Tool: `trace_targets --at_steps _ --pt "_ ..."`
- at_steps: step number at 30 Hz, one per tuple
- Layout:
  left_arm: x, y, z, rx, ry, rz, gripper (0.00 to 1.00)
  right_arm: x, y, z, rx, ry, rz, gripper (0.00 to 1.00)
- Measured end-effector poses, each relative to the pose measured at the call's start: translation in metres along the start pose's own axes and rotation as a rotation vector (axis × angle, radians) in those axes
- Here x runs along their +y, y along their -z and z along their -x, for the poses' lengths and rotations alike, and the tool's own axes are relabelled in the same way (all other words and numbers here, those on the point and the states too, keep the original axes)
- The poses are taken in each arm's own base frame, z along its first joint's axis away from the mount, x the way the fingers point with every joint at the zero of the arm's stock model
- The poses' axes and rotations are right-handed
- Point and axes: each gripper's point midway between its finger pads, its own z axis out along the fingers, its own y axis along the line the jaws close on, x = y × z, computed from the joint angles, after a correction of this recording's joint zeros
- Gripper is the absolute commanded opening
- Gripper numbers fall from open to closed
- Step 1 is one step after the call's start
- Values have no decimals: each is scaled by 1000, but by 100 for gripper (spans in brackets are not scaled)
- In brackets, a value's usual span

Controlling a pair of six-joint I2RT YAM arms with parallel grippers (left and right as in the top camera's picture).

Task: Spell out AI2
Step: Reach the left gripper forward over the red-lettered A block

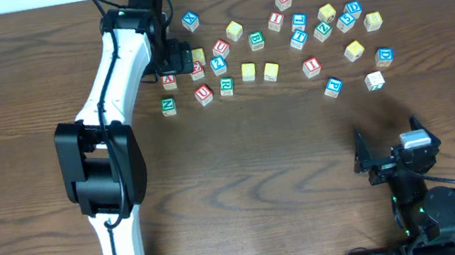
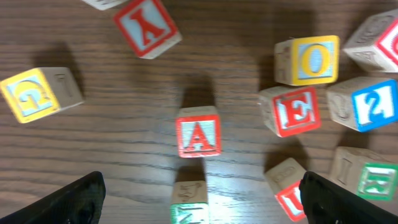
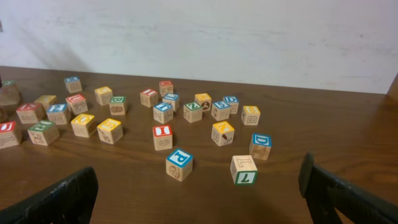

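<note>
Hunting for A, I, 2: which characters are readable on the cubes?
"A": A cube
"E": E cube
"O": O cube
"G": G cube
"I": I cube
"P": P cube
"T": T cube
"D": D cube
"2" or "S", unclear: blue cube
Some of the rest: too small or blurred.

cubes point(image 1: 270, 71) on table point(image 1: 262, 168): 27 countable from overhead
red "A" cube point(image 2: 198, 132): 1
my arms: 2, left arm point(image 1: 110, 91), right arm point(image 1: 420, 197)
fingers point(image 2: 74, 199): 2 per arm
</note>
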Motion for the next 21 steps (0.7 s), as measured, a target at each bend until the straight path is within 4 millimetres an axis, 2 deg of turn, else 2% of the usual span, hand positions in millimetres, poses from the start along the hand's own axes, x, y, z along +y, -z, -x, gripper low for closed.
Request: trace_targets --at_steps 8,10,16,21 --pt "12 -4 0 2 28 48 98 0 0 0 0 0 0 99" --pt "12 -11 -3 21 28 50 98 0 0 0 0 0 0 99" --pt "11 -48 -19 110 27 45 98 0 0 0 0 0 0 99" --pt "11 -51 -19 108 27 42 98 0 0 0 0 0 0 99"
